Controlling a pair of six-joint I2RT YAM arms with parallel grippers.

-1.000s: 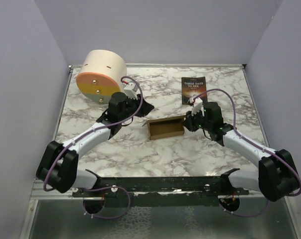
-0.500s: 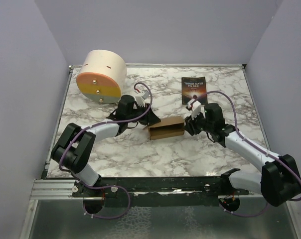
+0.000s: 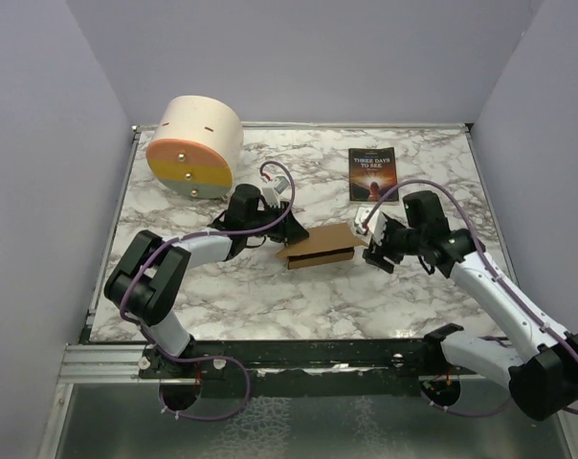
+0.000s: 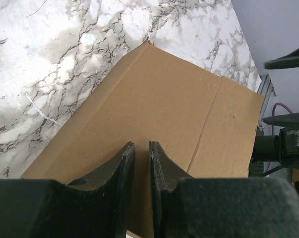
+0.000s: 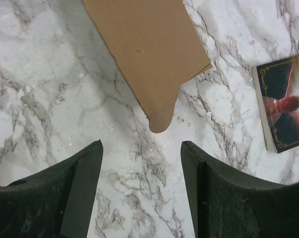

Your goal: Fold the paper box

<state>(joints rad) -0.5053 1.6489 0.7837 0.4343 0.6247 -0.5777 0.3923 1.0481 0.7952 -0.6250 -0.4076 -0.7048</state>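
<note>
The paper box [image 3: 322, 245] is plain brown cardboard and lies mid-table with its lid flap down over the tray. My left gripper [image 3: 291, 232] rests at the box's left end. In the left wrist view its fingers [image 4: 141, 148] stand over the lid [image 4: 179, 109], almost touching, with only a thin slit and nothing between them. My right gripper [image 3: 372, 247] hovers just off the box's right end, open. In the right wrist view the gripper [image 5: 141, 146] is over bare marble, and a rounded tab [image 5: 162, 119] of the box [image 5: 144, 44] points toward the gap.
A dark-covered book [image 3: 372, 173] lies behind the right gripper and shows at the right edge of the right wrist view as the book [image 5: 283, 109]. A big cream cylinder with an orange-yellow face [image 3: 193, 148] stands at the back left. The marble table [image 3: 270, 296] has purple walls around it.
The right gripper has opened and drawn back from the box's right end. The left gripper moved right onto the box. The lid, which stood open, now lies down over the tray.
</note>
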